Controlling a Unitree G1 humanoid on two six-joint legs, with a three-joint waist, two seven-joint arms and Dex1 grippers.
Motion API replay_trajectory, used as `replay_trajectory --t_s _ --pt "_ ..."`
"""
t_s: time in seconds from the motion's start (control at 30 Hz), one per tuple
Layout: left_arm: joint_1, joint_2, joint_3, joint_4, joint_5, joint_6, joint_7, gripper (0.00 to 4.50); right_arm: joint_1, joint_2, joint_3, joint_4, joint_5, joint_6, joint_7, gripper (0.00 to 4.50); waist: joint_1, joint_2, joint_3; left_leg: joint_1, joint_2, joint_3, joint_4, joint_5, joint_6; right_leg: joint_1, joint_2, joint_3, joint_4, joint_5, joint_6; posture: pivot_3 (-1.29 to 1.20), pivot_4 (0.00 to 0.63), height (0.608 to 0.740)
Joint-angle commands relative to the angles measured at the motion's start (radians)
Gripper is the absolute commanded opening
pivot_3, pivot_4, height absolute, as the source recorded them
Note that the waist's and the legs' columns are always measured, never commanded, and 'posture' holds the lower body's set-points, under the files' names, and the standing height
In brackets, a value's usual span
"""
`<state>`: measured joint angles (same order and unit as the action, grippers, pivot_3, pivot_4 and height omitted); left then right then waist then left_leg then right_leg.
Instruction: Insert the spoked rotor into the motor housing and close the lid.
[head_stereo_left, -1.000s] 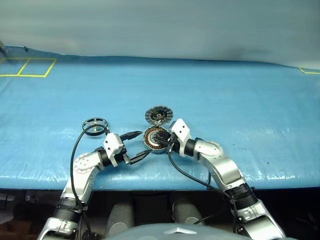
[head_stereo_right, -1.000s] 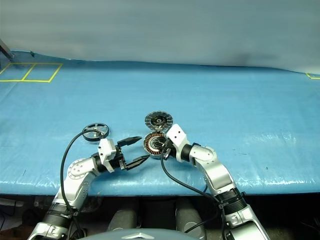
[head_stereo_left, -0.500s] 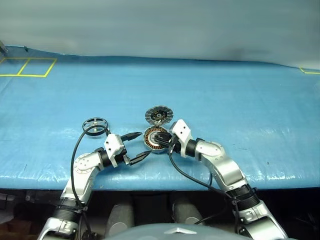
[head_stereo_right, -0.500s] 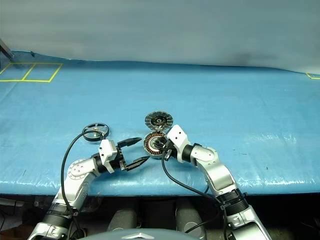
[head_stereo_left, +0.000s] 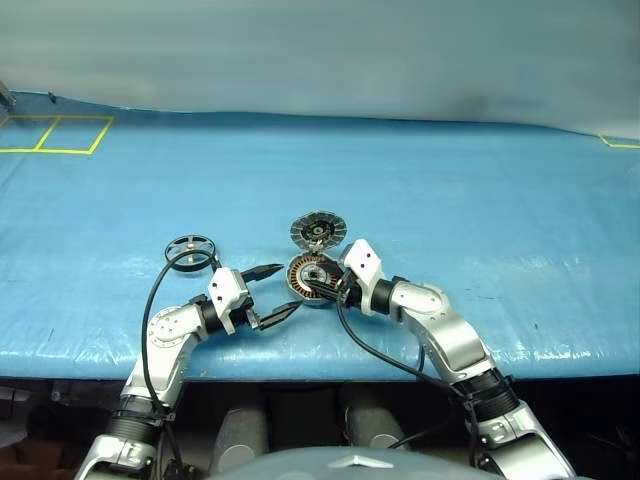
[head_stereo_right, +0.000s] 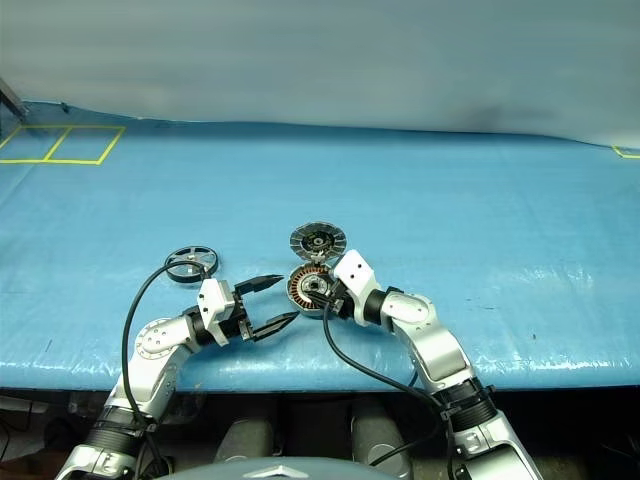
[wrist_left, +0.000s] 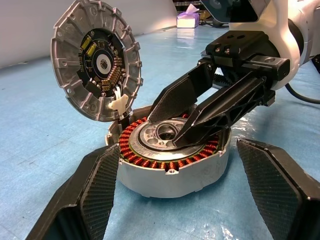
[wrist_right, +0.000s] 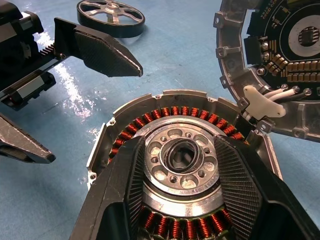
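The motor housing (head_stereo_left: 312, 280) lies on the blue table, its copper winding ring showing (wrist_left: 150, 161). Its lid (head_stereo_left: 317, 231) stands open on the hinge at the far side, inner face towards me (wrist_left: 97, 60). In the housing's middle sits the hub, a silver round piece with holes around a dark centre. My right gripper (wrist_left: 162, 131) reaches in from the right, open, with its fingertips (wrist_right: 135, 170) spread to either side of the hub just above it. My left gripper (head_stereo_left: 283, 290) points at the housing from the left, open and empty, its fingers (wrist_left: 100, 185) flanking the housing wall without touching.
The spoked rotor, a dark-rimmed wheel with silver spokes (head_stereo_left: 190, 250), lies on the table left of the housing, beyond my left arm. Yellow tape squares (head_stereo_left: 55, 135) mark the far left corner. The table's front edge (head_stereo_left: 320, 365) runs just below both grippers.
My right gripper's fingers have spread apart over the housing's centre, so the silver piece now shows between them. Both arms and the left gripper have stayed in place.
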<state>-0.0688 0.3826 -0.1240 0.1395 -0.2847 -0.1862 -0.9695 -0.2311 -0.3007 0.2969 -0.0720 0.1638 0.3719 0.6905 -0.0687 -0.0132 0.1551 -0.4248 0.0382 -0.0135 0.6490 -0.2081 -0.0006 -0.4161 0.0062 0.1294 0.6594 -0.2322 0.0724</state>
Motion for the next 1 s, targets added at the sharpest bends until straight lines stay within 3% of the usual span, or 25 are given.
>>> replay_trajectory --t_s 0.03,0.1,0.17,0.37,1.0 --pt "-0.005 0.0 0.012 -0.005 0.0 -0.022 0.001 4.07 -0.005 0.01 -0.012 -0.046 0.015 -0.016 0.002 2.3 0.0 0.0 0.0 0.0 0.0 0.0 0.0 0.0 0.0 0.0 0.0 0.0 0.0 0.0 0.0 0.0 0.15 0.74" --pt "-0.004 0.001 0.012 -0.006 0.001 -0.021 0.002 4.07 -0.006 0.017 -0.02 -0.047 0.022 -0.013 -0.002 2.3 0.0 0.0 0.0 0.0 0.0 0.0 0.0 0.0 0.0 0.0 0.0 0.0 0.0 0.0 0.0 0.0 0.15 0.74" --pt "-0.004 0.001 0.01 -0.006 0.001 -0.02 0.002 4.07 -0.01 0.025 -0.029 -0.042 0.025 -0.014 -0.01 1.92 0.0 0.0 0.0 0.0 0.0 0.0 0.0 0.0 0.0 0.0 0.0 0.0 0.0 0.0 0.0 0.0 0.15 0.74" --pt "-0.003 0.001 0.008 -0.006 0.004 -0.02 0.003 4.07 -0.016 0.033 -0.039 -0.018 0.022 -0.02 -0.02 0.07 0.0 0.0 0.0 0.0 0.0 0.0 0.0 0.0 0.0 0.0 0.0 0.0 0.0 0.0 0.0 0.0 0.15 0.74" --pt "0.01 0.004 0.005 -0.019 0.008 -0.016 0.007 4.07 -0.016 0.028 -0.01 0.011 -0.025 -0.024 -0.024 0.03 0.0 0.0 0.0 0.0 0.0 0.0 0.0 0.0 0.0 0.0 0.0 0.0 0.0 0.0 0.0 0.0 0.15 0.74"
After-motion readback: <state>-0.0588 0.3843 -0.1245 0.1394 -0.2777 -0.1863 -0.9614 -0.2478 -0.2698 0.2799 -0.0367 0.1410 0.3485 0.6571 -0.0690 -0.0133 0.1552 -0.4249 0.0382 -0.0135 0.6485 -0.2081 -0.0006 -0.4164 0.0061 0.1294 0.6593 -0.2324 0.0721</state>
